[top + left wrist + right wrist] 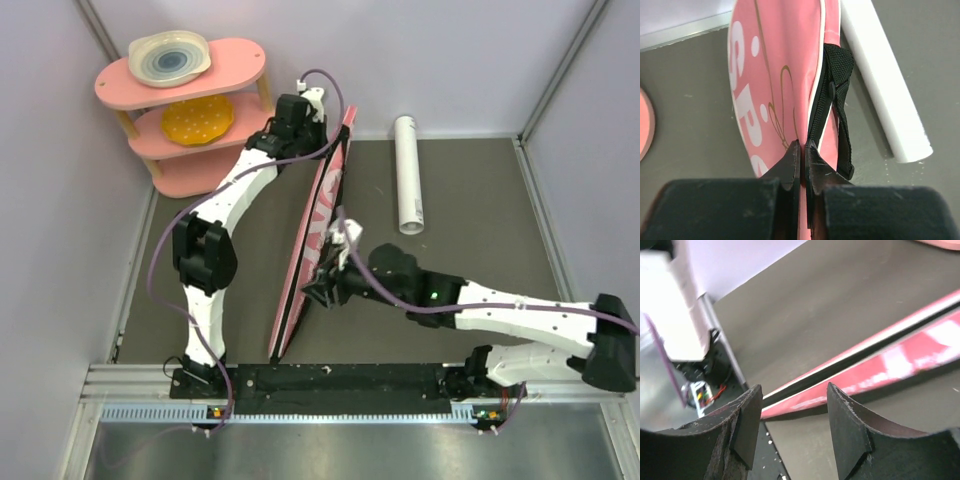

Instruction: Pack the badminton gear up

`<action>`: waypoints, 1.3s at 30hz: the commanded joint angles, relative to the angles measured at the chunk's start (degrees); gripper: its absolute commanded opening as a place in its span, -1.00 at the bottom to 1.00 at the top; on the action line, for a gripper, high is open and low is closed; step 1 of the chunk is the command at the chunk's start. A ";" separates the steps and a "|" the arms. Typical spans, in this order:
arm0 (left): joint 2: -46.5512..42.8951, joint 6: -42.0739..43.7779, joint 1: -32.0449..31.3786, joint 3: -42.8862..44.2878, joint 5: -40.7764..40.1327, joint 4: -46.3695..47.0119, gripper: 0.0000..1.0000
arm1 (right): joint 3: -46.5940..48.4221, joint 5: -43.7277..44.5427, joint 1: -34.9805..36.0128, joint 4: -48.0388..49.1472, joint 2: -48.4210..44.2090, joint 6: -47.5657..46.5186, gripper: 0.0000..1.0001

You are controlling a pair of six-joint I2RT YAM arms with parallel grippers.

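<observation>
The long pink "SPORT" racket bag point(312, 235) stands on edge across the dark table, from the far middle toward the near edge. My left gripper point(325, 125) is shut on the bag's top edge by the black zipper and strap point(837, 95), holding the far end up; its fingertips point(803, 147) pinch the pink fabric point(775, 75). My right gripper point(318, 288) is open and empty beside the bag's near half; the bag's edge point(875, 360) runs just beyond its fingers. The white tube point(408, 172) lies to the right of the bag, also in the left wrist view point(885, 85). Rackets and shuttlecocks are not visible.
A pink three-tier shelf point(185, 85) with a blue-white dish point(168, 55) and a yellow plate point(198, 120) stands at the far left corner. Walls enclose the table on three sides. A metal rail point(330, 385) runs along the near edge.
</observation>
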 commanded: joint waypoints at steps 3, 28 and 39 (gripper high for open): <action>-3.54 5.55 -6.28 1.67 -16.67 -1.79 -1.00 | -7.91 10.37 -10.29 -1.03 -8.94 11.46 0.08; -0.62 -5.44 -9.45 6.80 -1.14 -3.11 -0.03 | -18.66 27.59 -18.65 -24.85 -41.04 17.36 0.09; -35.15 -6.76 -5.59 -25.19 13.44 16.90 0.01 | -10.05 32.95 -18.65 -31.35 -47.71 7.97 0.13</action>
